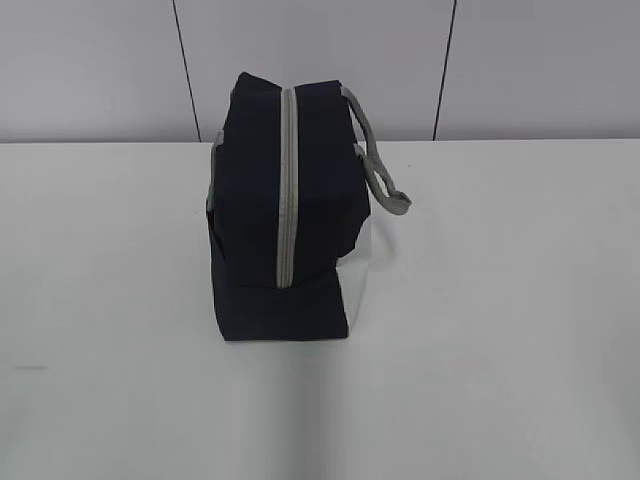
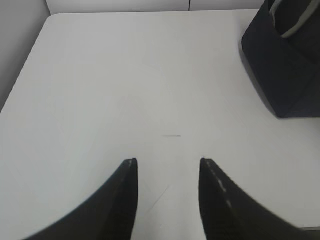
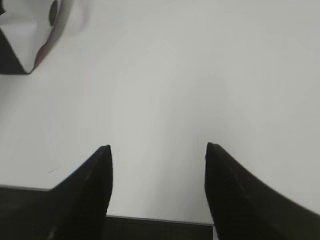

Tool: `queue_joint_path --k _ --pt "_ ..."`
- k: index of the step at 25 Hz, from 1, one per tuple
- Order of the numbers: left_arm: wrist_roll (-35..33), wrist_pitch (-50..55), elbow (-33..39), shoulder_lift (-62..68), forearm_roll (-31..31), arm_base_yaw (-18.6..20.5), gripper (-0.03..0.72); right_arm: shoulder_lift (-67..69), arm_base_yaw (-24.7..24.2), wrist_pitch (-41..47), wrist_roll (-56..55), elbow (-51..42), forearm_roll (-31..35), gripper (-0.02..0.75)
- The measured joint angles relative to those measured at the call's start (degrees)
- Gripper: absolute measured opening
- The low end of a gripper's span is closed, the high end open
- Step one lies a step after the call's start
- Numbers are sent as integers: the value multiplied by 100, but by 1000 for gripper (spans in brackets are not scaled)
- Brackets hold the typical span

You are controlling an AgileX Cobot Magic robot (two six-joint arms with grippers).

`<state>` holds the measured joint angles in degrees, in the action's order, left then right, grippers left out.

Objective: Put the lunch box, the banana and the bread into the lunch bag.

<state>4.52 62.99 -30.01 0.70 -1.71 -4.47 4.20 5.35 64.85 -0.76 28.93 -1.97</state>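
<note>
a: where's the lunch bag [image 1: 285,205]?

b: standing zipped shut on the white table [image 1: 520,300], grey zipper [image 1: 287,190] running along its top, strap handle [image 1: 378,165] hanging off the right side. from the left claw [image 2: 167,167] it sits ahead and off to the right; from the right claw [image 3: 157,152] only a white corner shows, ahead and far to the left.

a: and the claws?

b: both spread, pinching nothing, hovering over bare table.

a: the lunch box, banana, bread?

b: none visible in any view, so they should be in the bag already.

a: so the step in hand?

b: none left, i'd judge: the bag is packed and zipped shut. i can't make out the ring pull from here.
</note>
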Motion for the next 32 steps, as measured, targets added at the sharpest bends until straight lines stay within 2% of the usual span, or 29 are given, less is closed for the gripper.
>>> queue_joint_path --k 2,6,32 --pt "0 0 0 0 0 0 289 -170 -301 0 0 0 0 460" --pt "0 0 0 0 0 0 289 -499 -525 0 0 0 0 460" --pt "0 0 0 0 10 10 289 -514 -538 18 -11 0 0 459"
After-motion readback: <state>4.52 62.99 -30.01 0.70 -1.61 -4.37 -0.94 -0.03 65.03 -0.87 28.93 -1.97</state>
